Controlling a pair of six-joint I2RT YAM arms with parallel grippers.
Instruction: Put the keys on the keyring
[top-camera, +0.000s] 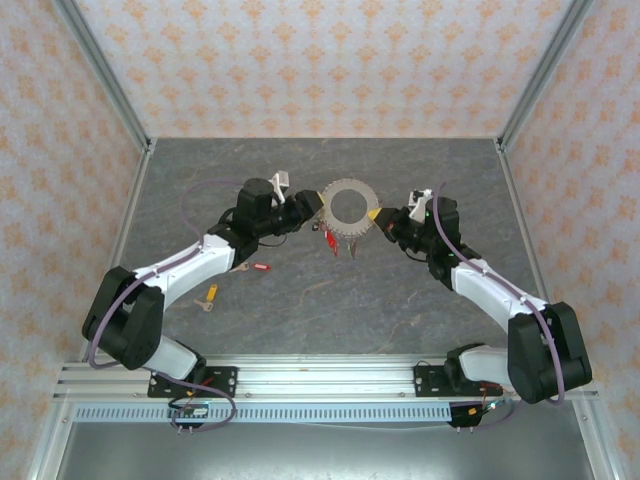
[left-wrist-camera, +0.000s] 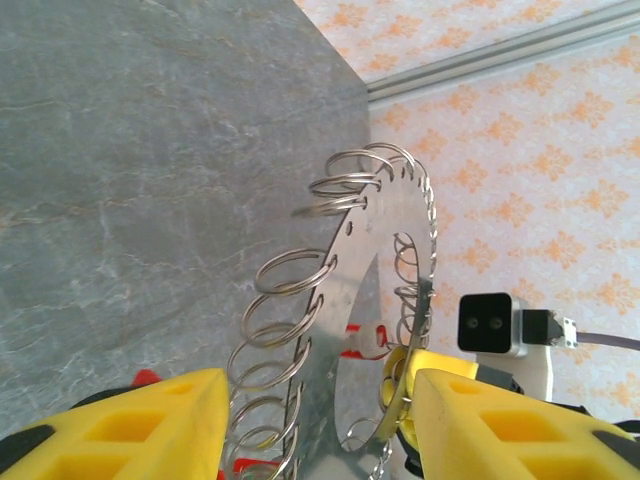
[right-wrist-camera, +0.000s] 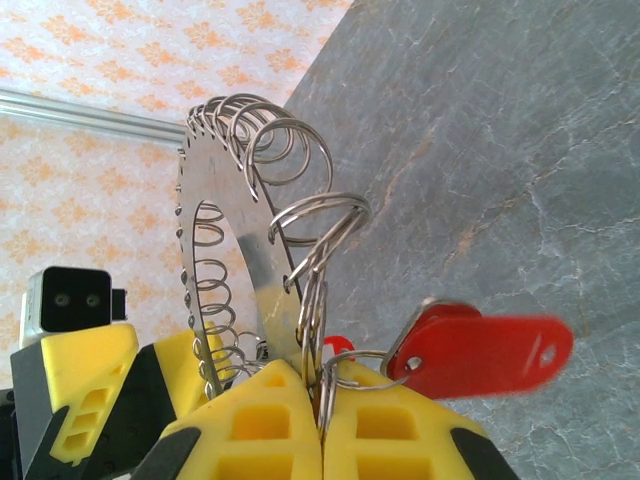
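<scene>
Enclosure walls (top-camera: 300, 60), orange-patterned, stand on three sides of the grey stone-look table (top-camera: 400, 300). The left arm (top-camera: 180, 265) and right arm (top-camera: 490, 290) reach inward from the near rail and meet at mid-table.

The keyring (top-camera: 349, 185) sits between the two grippers at the table's centre. It is a flat grey metal disc with a toothed rim and a wide open centre. Wire split rings (left-wrist-camera: 290, 285) are threaded along its rim.

Left gripper (top-camera: 308, 207) (left-wrist-camera: 318, 385): at the ring's left rim. The jaws stand apart and straddle the rim, with the plate (left-wrist-camera: 385, 250) and its wire loops between the yellow fingers (left-wrist-camera: 130, 425). Whether they press on the ring cannot be told.

Right gripper (top-camera: 377, 214) (right-wrist-camera: 322, 385): at the ring's right rim. The fingers are pressed together, pinching the keyring's edge (right-wrist-camera: 262, 300) and split-ring wire.

Keys carried by the ring:
- The top view shows a red key (top-camera: 328, 241) and a pale key (top-camera: 353, 246) just below the near rim.
- The right wrist view shows a red-headed key (right-wrist-camera: 480, 350), blurred, hanging from a small wire loop at the fingertips.

Keys on the table, beside the left arm and well apart from the keyring:
- a loose red key (top-camera: 259, 267)
- a yellow-headed key (top-camera: 210, 295), nearer the rail
</scene>
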